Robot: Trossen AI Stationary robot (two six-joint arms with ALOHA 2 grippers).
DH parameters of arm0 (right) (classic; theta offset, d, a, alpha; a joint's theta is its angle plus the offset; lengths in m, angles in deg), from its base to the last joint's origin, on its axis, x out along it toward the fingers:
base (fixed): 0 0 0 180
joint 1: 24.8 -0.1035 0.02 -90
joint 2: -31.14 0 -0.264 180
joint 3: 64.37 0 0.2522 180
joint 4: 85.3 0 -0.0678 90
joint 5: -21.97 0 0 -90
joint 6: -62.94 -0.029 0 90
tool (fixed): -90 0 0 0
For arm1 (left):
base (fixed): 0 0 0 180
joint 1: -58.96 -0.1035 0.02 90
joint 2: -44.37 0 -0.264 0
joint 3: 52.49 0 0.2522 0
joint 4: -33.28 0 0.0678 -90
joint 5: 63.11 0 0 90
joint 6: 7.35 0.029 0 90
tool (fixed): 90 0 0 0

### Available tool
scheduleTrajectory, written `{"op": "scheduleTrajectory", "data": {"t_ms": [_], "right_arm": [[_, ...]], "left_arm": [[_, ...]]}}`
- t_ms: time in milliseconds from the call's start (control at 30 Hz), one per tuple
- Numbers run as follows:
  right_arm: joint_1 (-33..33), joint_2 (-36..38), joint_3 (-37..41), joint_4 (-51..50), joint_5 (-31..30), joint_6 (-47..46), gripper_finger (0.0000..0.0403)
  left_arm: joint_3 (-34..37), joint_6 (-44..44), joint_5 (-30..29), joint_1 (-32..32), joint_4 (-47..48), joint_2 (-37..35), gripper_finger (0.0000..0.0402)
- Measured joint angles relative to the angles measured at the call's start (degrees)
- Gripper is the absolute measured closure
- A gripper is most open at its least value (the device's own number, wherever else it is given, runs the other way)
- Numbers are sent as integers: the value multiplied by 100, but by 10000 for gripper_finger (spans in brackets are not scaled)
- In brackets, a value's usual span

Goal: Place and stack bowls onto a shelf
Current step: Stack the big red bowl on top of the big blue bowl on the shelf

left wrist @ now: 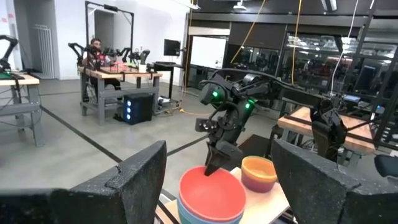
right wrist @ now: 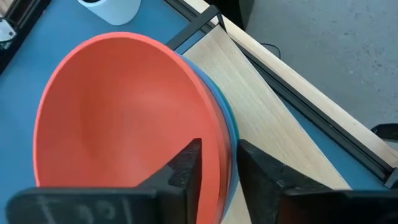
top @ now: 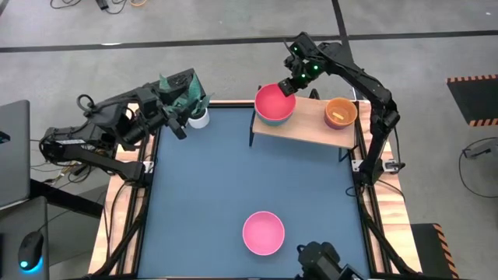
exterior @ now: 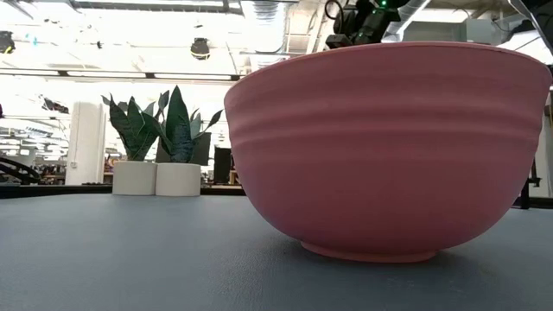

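Right pincer (right wrist: 216,165) opens around the red bowl's (right wrist: 118,118) rim, with it nested in the blue bowl (right wrist: 231,121) on the shelf (top: 311,124); left pincer (top: 177,123) waits spread open

Both arms are dark, nearly black, built of slim jointed links with rounded housings at the joints. The right arm (top: 366,85) carries small green lights near its wrist, beside the red bowl (top: 275,103), and thin black cables run along its links. The left arm (top: 109,128) has bundled cables at its base. The right gripper (right wrist: 217,171) has two flat matte black fingers (right wrist: 183,168) with a rough, grainy surface.
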Motion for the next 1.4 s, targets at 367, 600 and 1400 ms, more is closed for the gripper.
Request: {"op": "scheduleTrajectory", "data": {"t_ms": [367,600,1400], "right_arm": [[103,164,-276,131,-2,136,253],[136,485,-399,196,323,159,272],[74,172,-150,-386,669,560,295]], "left_arm": [[0,-673,437,0,794,0,124],[0,-1319,1369,2,1514,2,124],[-2,-2056,2144,2,1836,1196,124]]}}
